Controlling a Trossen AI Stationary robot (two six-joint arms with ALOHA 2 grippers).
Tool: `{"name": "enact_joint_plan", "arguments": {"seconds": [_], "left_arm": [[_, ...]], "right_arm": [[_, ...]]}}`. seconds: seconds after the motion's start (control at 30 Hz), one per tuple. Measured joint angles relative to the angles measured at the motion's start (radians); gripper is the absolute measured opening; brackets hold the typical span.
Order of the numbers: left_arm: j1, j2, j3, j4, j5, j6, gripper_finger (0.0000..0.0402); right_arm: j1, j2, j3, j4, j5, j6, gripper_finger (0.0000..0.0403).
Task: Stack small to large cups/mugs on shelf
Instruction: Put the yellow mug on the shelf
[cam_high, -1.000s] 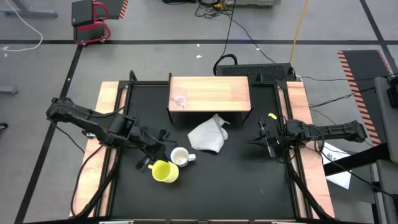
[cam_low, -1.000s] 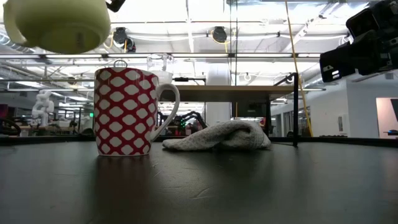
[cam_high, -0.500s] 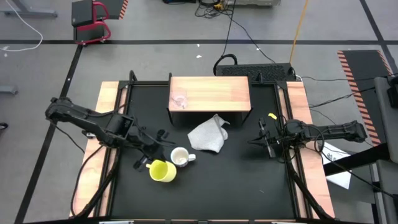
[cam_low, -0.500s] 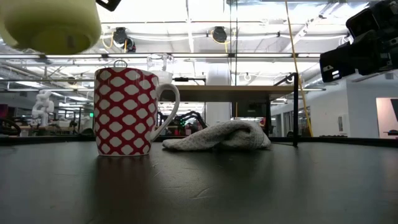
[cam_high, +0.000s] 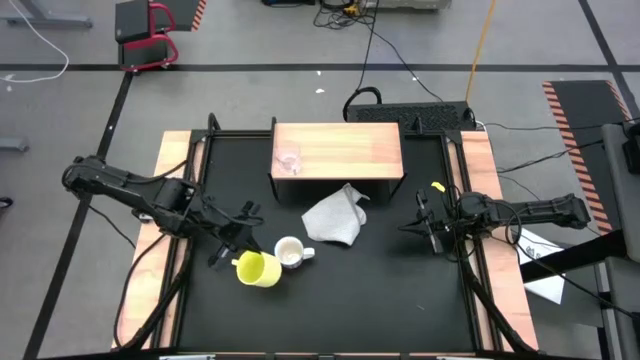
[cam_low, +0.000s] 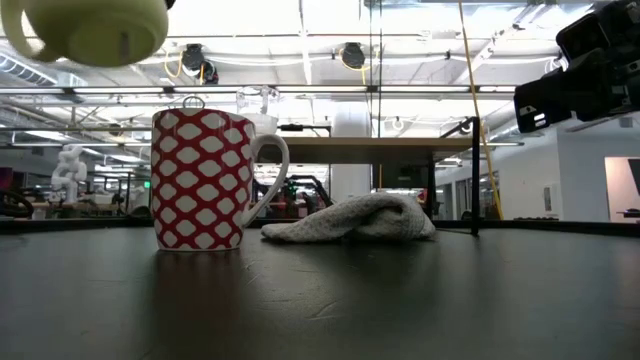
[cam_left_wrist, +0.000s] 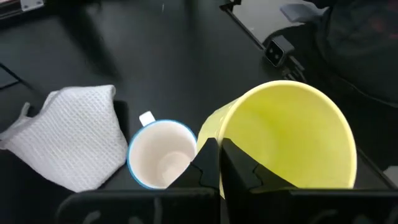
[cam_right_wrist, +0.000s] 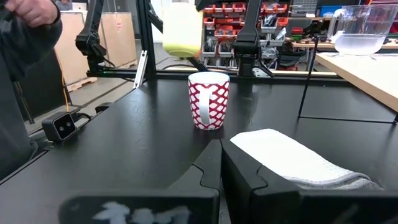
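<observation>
The left gripper (cam_high: 232, 249) is clamped shut on the rim of the yellow cup (cam_high: 257, 270), carrying it in the air above the black tabletop (cam_high: 380, 290). The cup hangs roughly upright, only somewhat tilted: from above its open mouth can be seen, while the low view shows its rounded base (cam_low: 97, 30). It floats just beside the white patterned mug (cam_high: 290, 253), on the front-left of it and higher than its rim. That mug stands upright on the tabletop, its handle pointing toward the grey-white cloth (cam_high: 333, 219) crumpled nearby. The tiny clear glass cup (cam_high: 288, 160) sits upright on the shelf (cam_high: 350, 150), near its left end. The right gripper (cam_high: 424, 226) waits with fingers together, holding nothing, above the table's right side.
</observation>
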Motion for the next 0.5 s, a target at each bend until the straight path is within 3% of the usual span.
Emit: {"name": "enact_joint_plan", "arguments": {"seconds": [0.23, 0.5], "left_arm": [[0.0, -0.149, -0.23, 0.263, 0.012, -0.037, 0.0], [0.001, -0.31, -0.33, 0.291, -0.046, -0.091, 0.0]], "right_arm": [[0.0, 0.0, 0.0, 0.0, 0.0, 0.0, 0.0], [0.0, 0.0, 0.0, 0.0, 0.0, 0.0, 0.0]]}}
